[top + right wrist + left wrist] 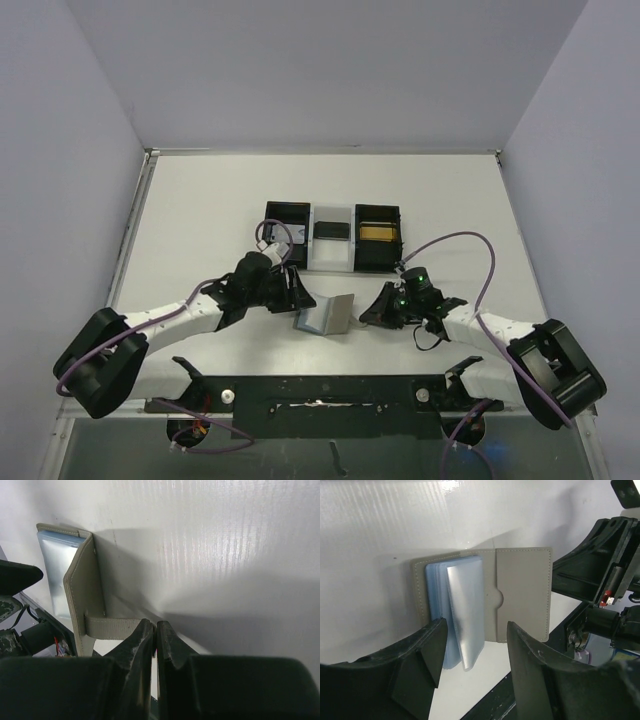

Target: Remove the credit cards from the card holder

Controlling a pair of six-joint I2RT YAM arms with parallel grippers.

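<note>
Reaches inward from the table's [200,200] near edge with left arm [185,315] and right arm [490,330]. Holds left jaws apart; pinches the card holder [82,590] tab between closed right jaws.

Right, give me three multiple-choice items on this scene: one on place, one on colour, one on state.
1. The holder lies: A in the tray; B between the left gripper and right gripper; C behind the tray.
2. Its sleeves are: A blue; B red; C green.
3. The right gripper is: A wide open; B out of view; C shut on the holder's tab.
Key: 1 B, the top view shows it between them; 2 A, pale blue in the left wrist view; 3 C, its fingers pinch the tab.
</note>
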